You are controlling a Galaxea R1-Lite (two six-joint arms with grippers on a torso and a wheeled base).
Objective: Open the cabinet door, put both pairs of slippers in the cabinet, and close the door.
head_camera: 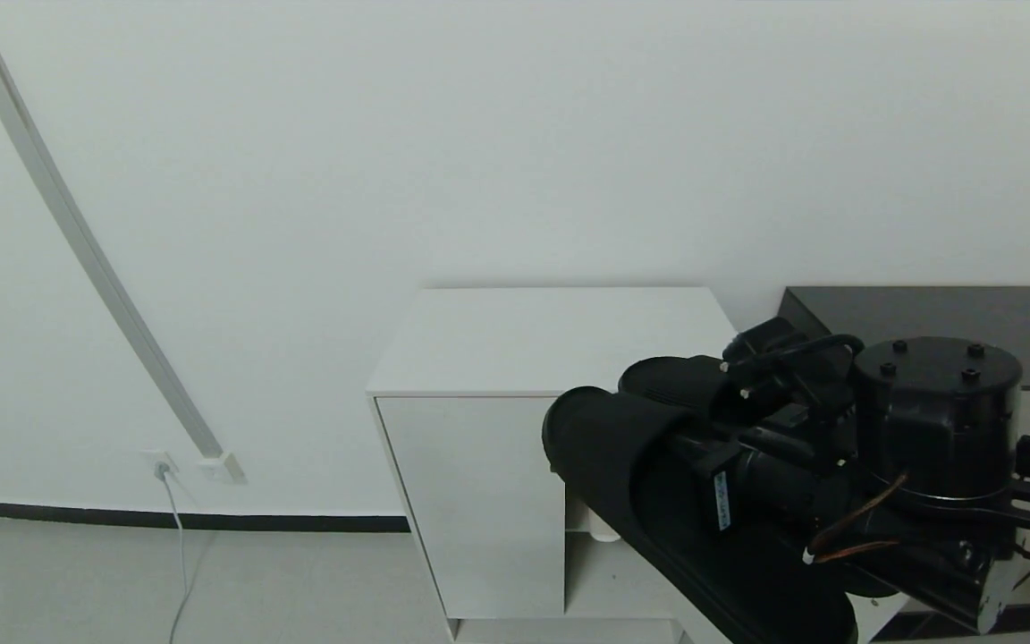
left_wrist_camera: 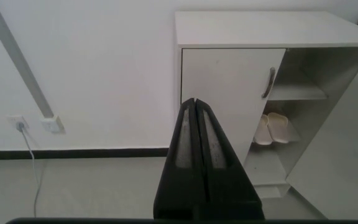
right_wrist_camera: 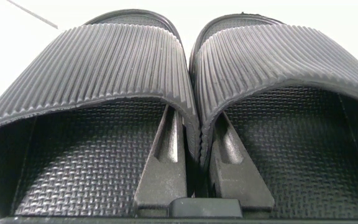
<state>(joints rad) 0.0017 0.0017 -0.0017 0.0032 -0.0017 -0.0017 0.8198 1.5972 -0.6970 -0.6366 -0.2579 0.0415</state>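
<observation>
**Right gripper** [right_wrist_camera: 197,163]: fingers [right_wrist_camera: 163,165] drawn in to a pinch. One is slid under each strap, and they clamp the two adjoining inner walls of the black slippers [right_wrist_camera: 123,68] together. You carry the pair as one bundle, held up in front of the cabinet [head_camera: 551,340], right of its closed door.

**Left gripper** [left_wrist_camera: 196,143]: fingers pressed flat together with nothing between them. It is held off to the left, facing the cabinet front.

**Cabinet:** white. The left door [left_wrist_camera: 229,93] is closed, with a handle [left_wrist_camera: 268,83] at its inner edge. The right door [left_wrist_camera: 347,149] is swung open, exposing the shelves [left_wrist_camera: 297,93]. The pale slippers [left_wrist_camera: 272,129] lie side by side on a lower shelf (that pair looks already stowed).

**Hazards, as judged:**
- Your grip holds soft side walls only. If a slipper end catches a shelf lip or the closed door's edge, one slipper could peel free and drop.
- The bundle is broad and only the right half is open, so entering off-centre would likely jam it.
- Choosing the occupied shelf would shove the pale pair back or out.
- The slippers block much of the head view of the opening (steer by the left wrist view).

**Appearance of the black slippers:** matt black slides with ribbed straps and diamond-textured footbeds. They look rubbery and pliable.
</observation>
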